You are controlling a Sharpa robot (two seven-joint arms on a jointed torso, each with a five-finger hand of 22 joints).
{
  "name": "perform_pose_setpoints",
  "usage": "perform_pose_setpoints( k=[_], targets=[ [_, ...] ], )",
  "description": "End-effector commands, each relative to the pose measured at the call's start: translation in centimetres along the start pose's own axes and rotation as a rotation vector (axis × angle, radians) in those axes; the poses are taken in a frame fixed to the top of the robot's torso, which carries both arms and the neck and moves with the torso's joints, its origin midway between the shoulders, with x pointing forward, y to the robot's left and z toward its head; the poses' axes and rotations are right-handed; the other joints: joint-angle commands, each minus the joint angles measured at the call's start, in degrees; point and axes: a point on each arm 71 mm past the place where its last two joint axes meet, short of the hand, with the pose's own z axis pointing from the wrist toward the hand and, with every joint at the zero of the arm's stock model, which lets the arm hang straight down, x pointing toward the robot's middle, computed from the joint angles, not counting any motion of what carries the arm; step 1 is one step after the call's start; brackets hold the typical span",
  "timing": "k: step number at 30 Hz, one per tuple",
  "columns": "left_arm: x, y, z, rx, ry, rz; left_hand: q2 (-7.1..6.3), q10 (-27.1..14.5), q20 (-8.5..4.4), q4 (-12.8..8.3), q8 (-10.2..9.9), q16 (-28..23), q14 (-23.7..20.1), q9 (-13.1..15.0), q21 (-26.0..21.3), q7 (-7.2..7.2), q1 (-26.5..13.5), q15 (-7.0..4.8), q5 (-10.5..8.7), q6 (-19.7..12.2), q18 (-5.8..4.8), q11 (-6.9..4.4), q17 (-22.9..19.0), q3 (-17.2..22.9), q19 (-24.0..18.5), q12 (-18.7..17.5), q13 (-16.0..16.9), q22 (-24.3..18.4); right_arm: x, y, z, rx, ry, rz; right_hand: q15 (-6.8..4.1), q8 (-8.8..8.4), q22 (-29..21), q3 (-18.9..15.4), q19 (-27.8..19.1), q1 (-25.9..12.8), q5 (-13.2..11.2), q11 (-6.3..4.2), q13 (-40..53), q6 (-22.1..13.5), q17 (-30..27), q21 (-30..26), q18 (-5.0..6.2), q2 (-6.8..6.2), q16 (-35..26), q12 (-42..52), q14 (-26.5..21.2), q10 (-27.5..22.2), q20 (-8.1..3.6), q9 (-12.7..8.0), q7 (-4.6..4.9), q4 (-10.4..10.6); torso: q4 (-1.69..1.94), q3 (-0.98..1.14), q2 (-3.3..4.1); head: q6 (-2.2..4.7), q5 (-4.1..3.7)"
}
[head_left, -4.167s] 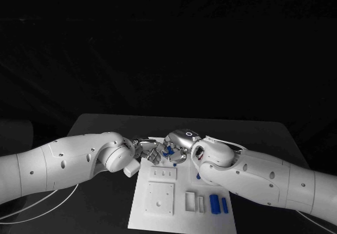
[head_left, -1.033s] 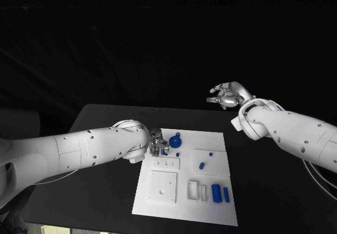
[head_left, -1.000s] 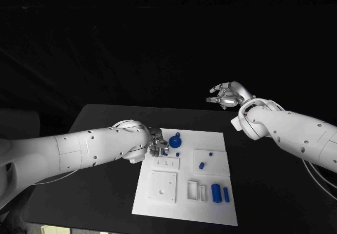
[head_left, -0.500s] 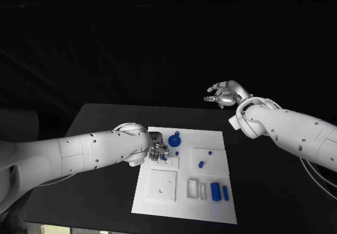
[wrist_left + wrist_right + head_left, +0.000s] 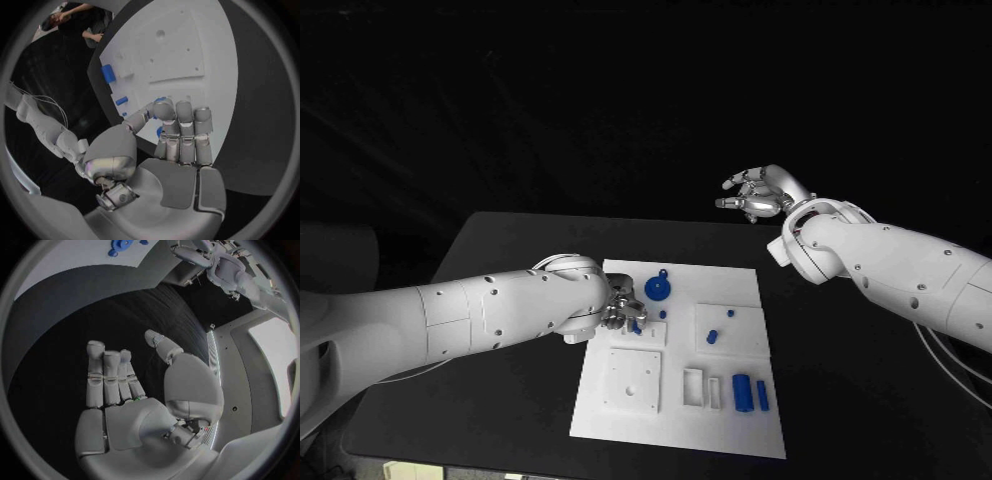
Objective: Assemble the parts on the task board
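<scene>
We see the left hand [image 5: 620, 308] over the board [image 5: 678, 425] pinching a small blue part [image 5: 159, 132] at its fingers, nearer the work; right hand [image 5: 756, 196] hangs open, well away.

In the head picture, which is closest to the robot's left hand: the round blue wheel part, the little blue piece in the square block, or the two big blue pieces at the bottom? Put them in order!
From the left hand:
1. The round blue wheel part, just beyond the hand, at the board's far end.
2. The little blue piece in the square block, toward the board's right side.
3. The two big blue pieces, at the board's near right corner, farthest.
</scene>
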Motion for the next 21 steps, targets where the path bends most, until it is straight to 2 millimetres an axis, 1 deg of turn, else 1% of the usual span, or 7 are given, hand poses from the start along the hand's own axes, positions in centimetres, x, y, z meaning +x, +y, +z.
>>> perform_pose_setpoints(
  k=[1, 3, 4, 8, 9, 13, 21],
  targets=[
    [0.1, -0.22, -0.04, 0.006, 0.004, 0.018, 0.85, -0.64, -5.11, 0.2, -0.47, 0.75, 0.3, -0.17, 1.29, -5.69, 1.62, -0.45, -0.34, 5.49, 0.77, -2.09, 0.63, 0.0, 1.25, 0.92, 0.66, 1.41, 0.22, 0.18, 0.02, -0.006, 0.019, 0.002, -0.05, 0.3, 1.2, -0.31, -0.29, 0.01, 0.25, -0.18, -0.08, 0.07, -0.07, 0.19, 4.77, 0.55, 0.37, 0.36, -0.19, -0.37, -0.12, 0.06, 0.29, -0.01, -0.02, 0.02, 0.02, 0.01, 0.0],
    [0.11, -0.29, -0.04, 0.007, 0.0, 0.016, 1.01, -1.07, -7.03, 0.32, -0.98, 6.29, 4.79, -0.23, 6.54, -5.98, 2.4, -3.31, 0.21, 5.78, 2.19, -2.71, 4.45, -0.33, 7.04, 3.65, 2.79, 1.51, 0.25, 0.2, 0.02, -0.006, 0.021, 0.001, -0.07, 0.34, 1.21, -0.37, -0.24, 0.0, 0.34, -0.2, -0.18, 0.12, -0.08, 0.24, 4.77, 0.63, 0.44, 0.49, -0.13, -0.3, -0.15, 0.07, 0.26, -0.11, 0.01, 0.01, 0.01, -0.02, 0.0],
    [0.11, -0.31, -0.03, 0.008, -0.002, 0.016, 0.77, -1.65, -7.58, 0.18, -1.16, 8.15, 5.75, -0.17, 8.05, -6.16, 2.09, -4.4, 1.23, 6.09, 2.58, -2.68, 6.16, -0.28, 7.96, 4.61, 3.62, 1.48, 0.27, 0.21, 0.02, -0.006, 0.022, 0.001, -0.09, 0.36, 1.21, -0.4, -0.21, -0.01, 0.38, -0.21, -0.23, 0.15, -0.09, 0.27, 4.77, 0.68, 0.47, 0.56, -0.1, -0.27, -0.16, 0.08, 0.25, -0.15, 0.03, 0.01, 0.02, -0.05, -0.01],
    [0.13, -0.35, 0.11, 0.008, -0.017, 0.008, 0.66, -1.96, -7.95, 0.15, -1.24, 9.25, 6.14, -0.02, 9.18, -6.25, 1.68, -5.25, 2.3, 6.43, 2.86, -2.87, 7.49, -0.17, 8.47, 5.53, 4.32, 1.41, 0.31, 0.25, 0.02, -0.007, 0.024, 0.001, -0.1, 0.39, 1.2, -0.43, -0.19, -0.02, 0.42, -0.23, -0.28, 0.19, -0.1, 0.29, 4.77, 0.74, 0.5, 0.62, -0.07, -0.23, -0.17, 0.09, 0.24, -0.2, 0.02, 0.02, 0.03, -0.07, -0.02],
    [0.21, -0.31, 0.16, 0.007, -0.022, 0.015, 0.75, -2.11, -8.23, 0.09, -1.21, 10.9, 7.41, 0.18, 10.35, -6.4, 1.3, -5.96, 3.96, 6.78, 3.13, -3.04, 8.86, -0.13, 9.28, 6.36, 4.9, 1.38, 0.31, 0.25, 0.01, -0.008, 0.024, 0.0, -0.11, 0.41, 1.21, -0.46, -0.16, -0.02, 0.46, -0.24, -0.32, 0.21, -0.1, 0.31, 4.77, 0.76, 0.53, 0.68, -0.04, -0.2, -0.19, 0.1, 0.22, -0.24, 0.01, 0.02, 0.02, -0.07, -0.03],
    [0.25, -0.34, 0.24, 0.008, -0.042, 0.037, 0.98, -2.7, -8.39, 0.03, -1.48, 12.21, 8.31, 0.6, 12.0, -6.59, 0.63, -6.37, 4.62, 7.0, 3.73, -3.21, 10.85, 0.3, 9.81, 7.38, 5.51, 1.24, 0.34, 0.27, 0.03, -0.007, 0.026, 0.0, -0.15, 0.45, 1.2, -0.53, -0.1, -0.05, 0.62, -0.27, -0.47, 0.27, -0.13, 0.37, 4.77, 0.85, 0.61, 0.83, 0.03, -0.14, -0.22, 0.11, 0.19, -0.37, -0.04, 0.02, 0.02, -0.02, -0.05],
    [0.03, -0.26, 0.32, 0.011, -0.099, 0.03, 1.16, -2.84, -8.37, 0.03, -1.67, 12.71, 8.67, 0.77, 12.51, -6.6, 0.39, -6.41, 4.64, 6.99, 4.01, -3.23, 11.65, 0.47, 9.92, 7.72, 5.66, 1.15, 0.43, 0.32, 0.05, -0.007, 0.029, 0.001, -0.18, 0.5, 1.2, -0.62, -0.04, -0.13, 0.76, -0.3, -0.64, 0.33, -0.17, 0.44, 4.77, 0.96, 0.68, 1.01, 0.1, -0.08, -0.26, 0.12, 0.16, -0.49, 0.01, 0.06, 0.0, -0.12, -0.14]
  ],
)
